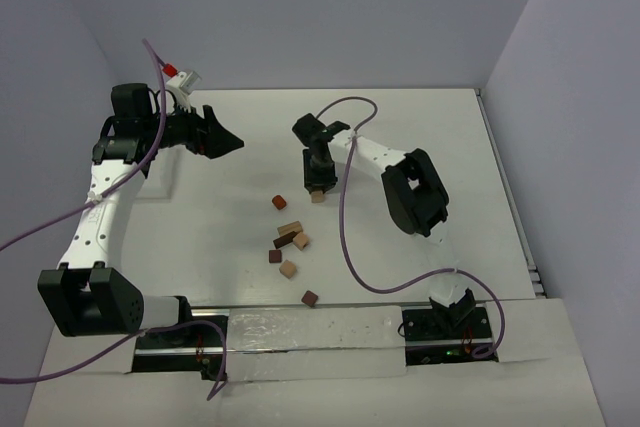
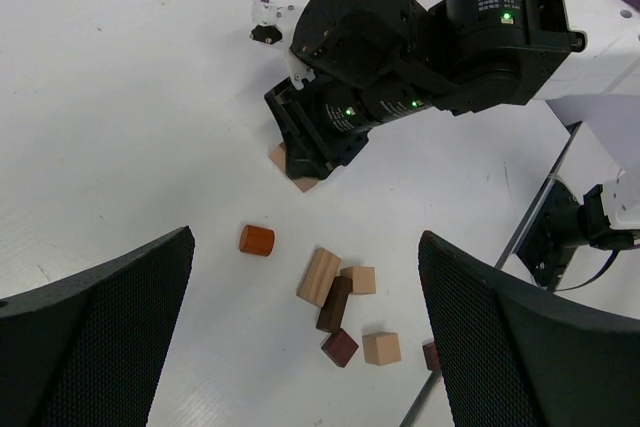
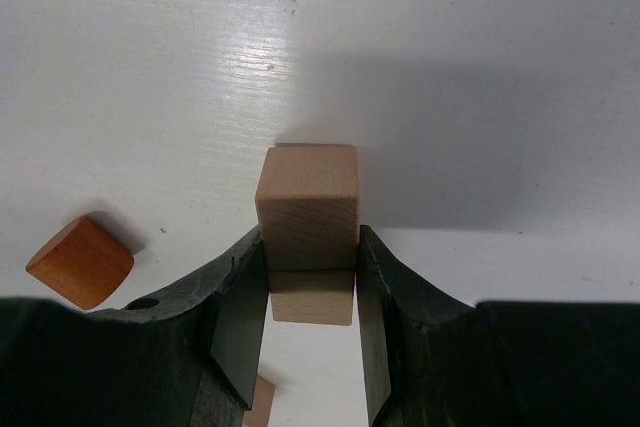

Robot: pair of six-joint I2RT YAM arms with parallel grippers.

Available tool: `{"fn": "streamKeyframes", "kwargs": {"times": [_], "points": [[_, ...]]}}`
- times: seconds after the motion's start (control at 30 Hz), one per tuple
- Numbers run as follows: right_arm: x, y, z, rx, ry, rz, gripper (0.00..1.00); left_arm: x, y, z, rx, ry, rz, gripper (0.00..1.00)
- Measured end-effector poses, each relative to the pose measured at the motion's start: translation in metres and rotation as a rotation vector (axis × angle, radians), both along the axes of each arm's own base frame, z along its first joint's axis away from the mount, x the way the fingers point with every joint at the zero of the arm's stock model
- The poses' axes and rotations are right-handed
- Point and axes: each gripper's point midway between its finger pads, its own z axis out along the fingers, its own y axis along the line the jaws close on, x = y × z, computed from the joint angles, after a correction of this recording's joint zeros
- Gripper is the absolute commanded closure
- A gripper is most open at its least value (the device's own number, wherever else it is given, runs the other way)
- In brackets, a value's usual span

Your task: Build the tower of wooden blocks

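R gripper (image 3: 307,247) is clamped narrow on a pale tan block (image 3: 307,209), pads on both side faces. The block sits on the white table (image 1: 420,127), mid-table on the far side. A 2nd tan face shows between the pads nearer the cam; can't tell if it's a separate block. From above and from the L wrist view the R gripper's black body covers most of that block, only corners poke out. A reddish-brown piece (image 1: 279,202) lies just beside it on the L side, apart, not touching. The loose pile lies nearer the bases, betw. the arms: tan bar (image 2: 318,276) touching a dark bar (image 2: 334,304), a tan cube (image 2: 358,280) against them, then a dark red cube (image 2: 340,348) and a 2nd tan cube (image 2: 381,348) close by. One more dark cube (image 1: 310,297) lies alone near the front edge. L gripper (image 2: 305,242) hangs spread wide, nothing in it, well off to the L and aimed at the pile. The purple cable (image 1: 345,207) of the R arm loops down just R of the pile.
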Motion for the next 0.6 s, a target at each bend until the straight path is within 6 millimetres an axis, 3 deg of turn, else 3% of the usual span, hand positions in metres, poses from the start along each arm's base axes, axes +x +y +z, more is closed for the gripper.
{"fn": "streamKeyframes", "kwargs": {"times": [0.13,0.3,0.6], "points": [[-0.001,0.001,0.000,-0.002,-0.001,-0.005,0.87,0.001,0.000,-0.001,0.000,0.003,0.000,0.01],[-0.002,0.002,0.000,-0.001,-0.001,-0.006,0.53,0.001,0.000,-0.002,-0.001,0.009,0.001,0.01],[-0.013,0.005,-0.005,0.007,0.031,0.004,0.17,0.002,0.000,-0.003,-0.001,0.012,0.001,0.01]]}}
